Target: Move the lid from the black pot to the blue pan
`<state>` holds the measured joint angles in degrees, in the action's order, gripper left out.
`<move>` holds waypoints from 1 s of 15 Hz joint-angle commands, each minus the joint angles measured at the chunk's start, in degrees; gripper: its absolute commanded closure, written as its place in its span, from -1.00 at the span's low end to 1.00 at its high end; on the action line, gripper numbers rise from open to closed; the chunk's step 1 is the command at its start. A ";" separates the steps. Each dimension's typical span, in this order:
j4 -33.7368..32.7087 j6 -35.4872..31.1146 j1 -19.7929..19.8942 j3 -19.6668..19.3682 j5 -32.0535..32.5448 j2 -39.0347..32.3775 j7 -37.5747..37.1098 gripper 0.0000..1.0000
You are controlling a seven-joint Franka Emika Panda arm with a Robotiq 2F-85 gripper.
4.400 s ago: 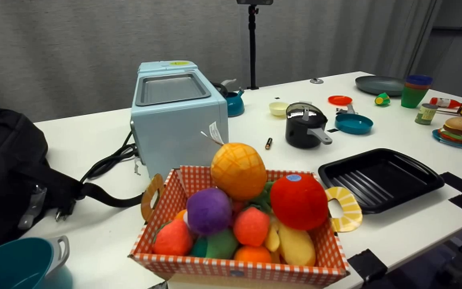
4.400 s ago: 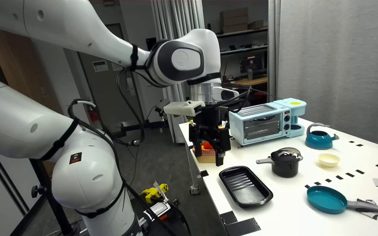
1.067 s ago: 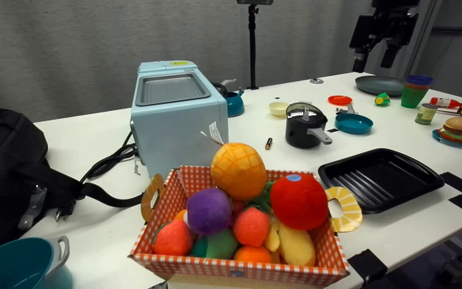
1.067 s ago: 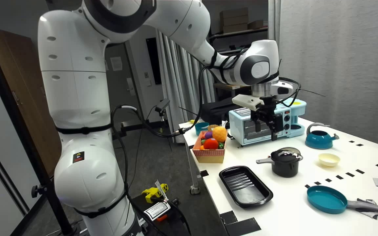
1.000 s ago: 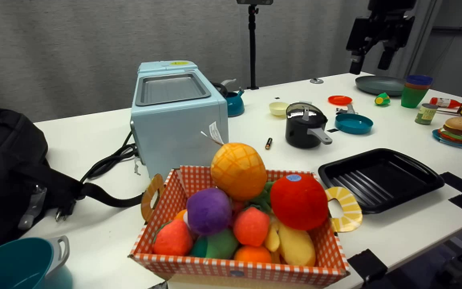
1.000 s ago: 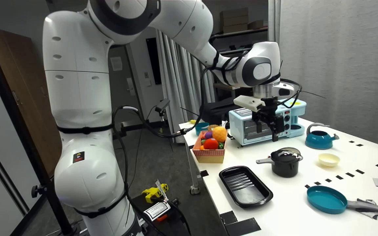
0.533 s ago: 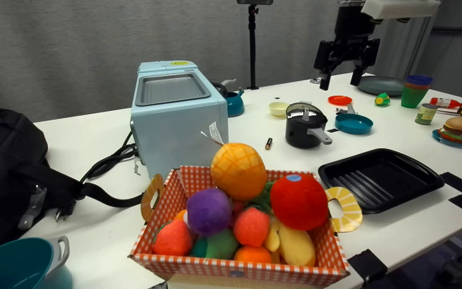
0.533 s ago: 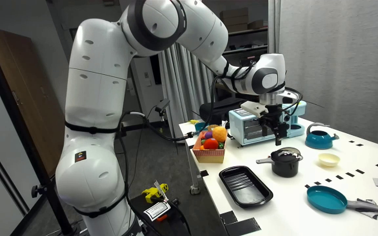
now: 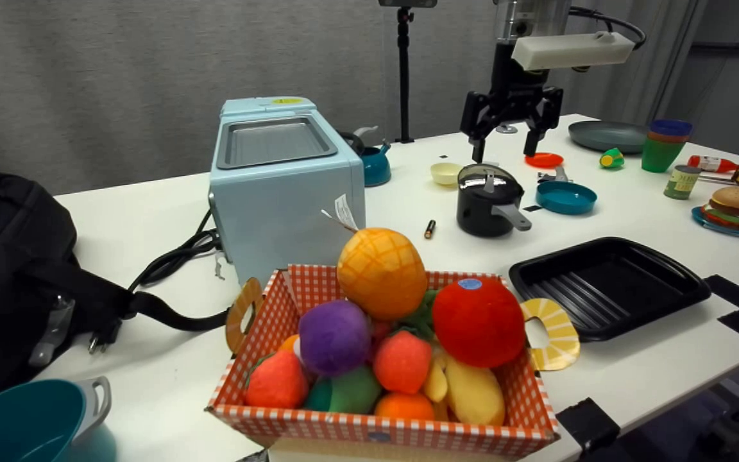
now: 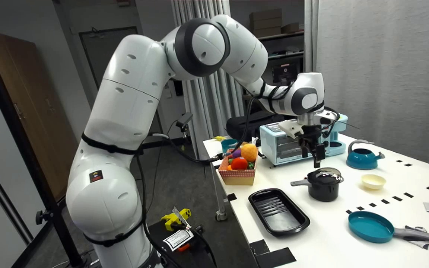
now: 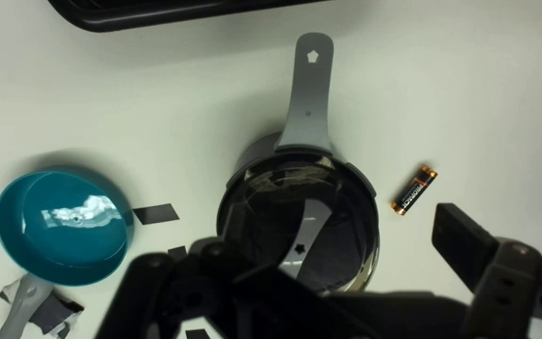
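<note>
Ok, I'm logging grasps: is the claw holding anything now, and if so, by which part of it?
Nothing is held. The claw hangs open above the lid, which rests on the black pot.

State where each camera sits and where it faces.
An exterior view: raised near the checked basket, facing across the table; gripper and wrist show.
An exterior view: beside the arm, facing the toaster; most of the arm shows.
Wrist view: on the wrist, facing down at the lid; fingers show.
Both exterior views share the black pot.
</note>
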<state>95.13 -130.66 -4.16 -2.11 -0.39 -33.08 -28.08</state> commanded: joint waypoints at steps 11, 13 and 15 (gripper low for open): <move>-12.87 1.65 -1.25 -4.45 0.03 -11.32 -4.76 -1.00; -14.11 1.89 -1.10 -4.96 0.08 -12.32 -4.71 -1.00; -15.10 2.15 -1.03 -5.42 0.04 -13.12 -4.70 -0.45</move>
<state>84.23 -130.54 -4.97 -6.52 -0.39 -43.73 -31.93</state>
